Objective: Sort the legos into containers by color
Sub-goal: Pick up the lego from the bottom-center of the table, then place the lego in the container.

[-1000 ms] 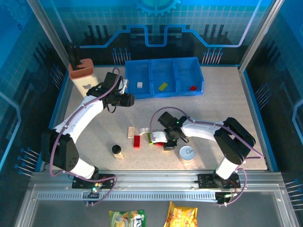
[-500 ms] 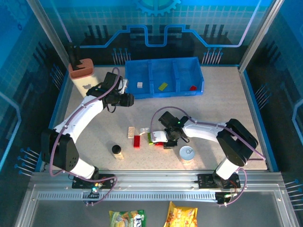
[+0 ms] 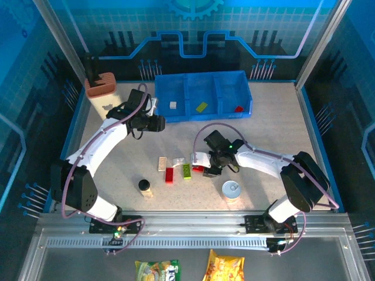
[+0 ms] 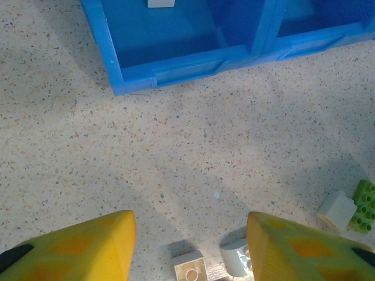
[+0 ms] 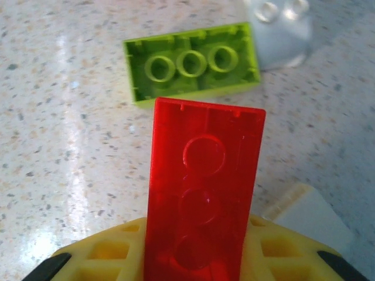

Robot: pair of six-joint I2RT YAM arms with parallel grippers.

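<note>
My right gripper (image 5: 200, 249) is shut on a translucent red lego (image 5: 202, 193), held on end just above the table; from above this gripper (image 3: 201, 168) sits right of the loose pile. Under it lie a lime green lego (image 5: 192, 61), a white piece (image 5: 278, 26) and a cream piece (image 5: 307, 213). On the table are a cream lego (image 3: 162, 163), a red one (image 3: 169, 175), a green one (image 3: 187, 170) and a white one (image 3: 177, 160). The blue containers (image 3: 186, 115) hold a white (image 3: 173, 105), a green (image 3: 201, 106) and a red lego (image 3: 239, 108). My left gripper (image 3: 156, 123) hangs open with nothing in it, near the left compartment.
A tin can (image 3: 231, 190) stands just right of and nearer than my right gripper. A black-capped bottle (image 3: 145, 187) stands near the front left. A tan holder (image 3: 101, 84) sits at the back left corner. Under my left gripper (image 4: 190, 252) lie a cream brick (image 4: 188, 269) and a white piece (image 4: 237, 257).
My right gripper closed on the red lego and drew back up and to the right, uncovering the green lego. The left arm stayed still.
</note>
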